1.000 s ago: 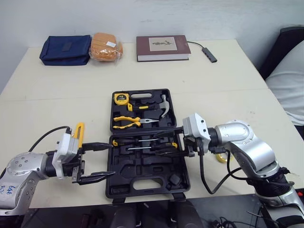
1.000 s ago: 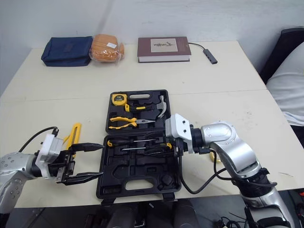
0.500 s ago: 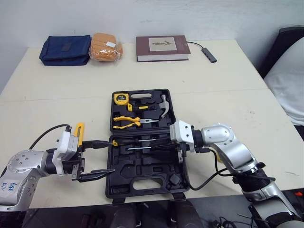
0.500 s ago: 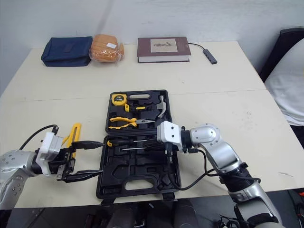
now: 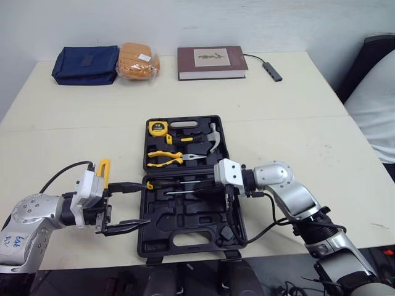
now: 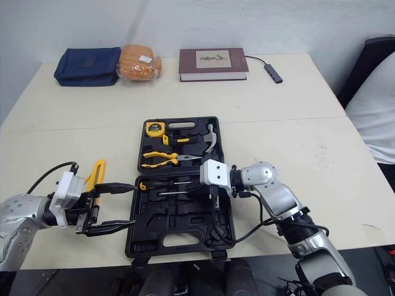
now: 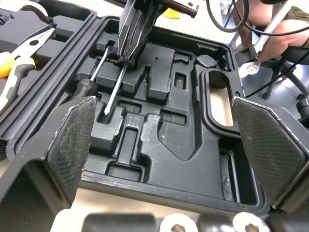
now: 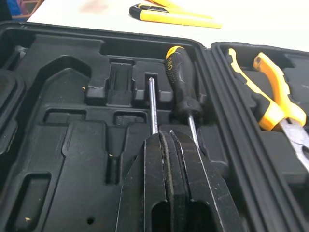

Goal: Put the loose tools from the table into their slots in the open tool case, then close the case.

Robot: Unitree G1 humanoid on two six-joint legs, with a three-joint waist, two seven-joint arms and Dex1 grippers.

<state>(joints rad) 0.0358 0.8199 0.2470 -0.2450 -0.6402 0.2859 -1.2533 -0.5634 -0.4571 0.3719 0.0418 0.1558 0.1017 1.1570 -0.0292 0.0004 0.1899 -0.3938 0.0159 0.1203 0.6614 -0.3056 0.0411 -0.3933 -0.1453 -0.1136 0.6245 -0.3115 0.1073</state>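
Beige counter (image 5: 296,123) bearing the open tool case (image 5: 185,237): my right pincer (image 8: 164,137), closed, is at the shaft of a screwdriver (image 8: 151,104) lying inside; my left pincer (image 5: 145,205) gapes at the case's left edge.

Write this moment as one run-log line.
left tool: open, at case edge | right tool: shut, tips at screwdrivers | yellow knife: loose on table | case: open

Left gripper (image 5: 146,205) fingers wide apart, right gripper (image 8: 164,137) fingers together.
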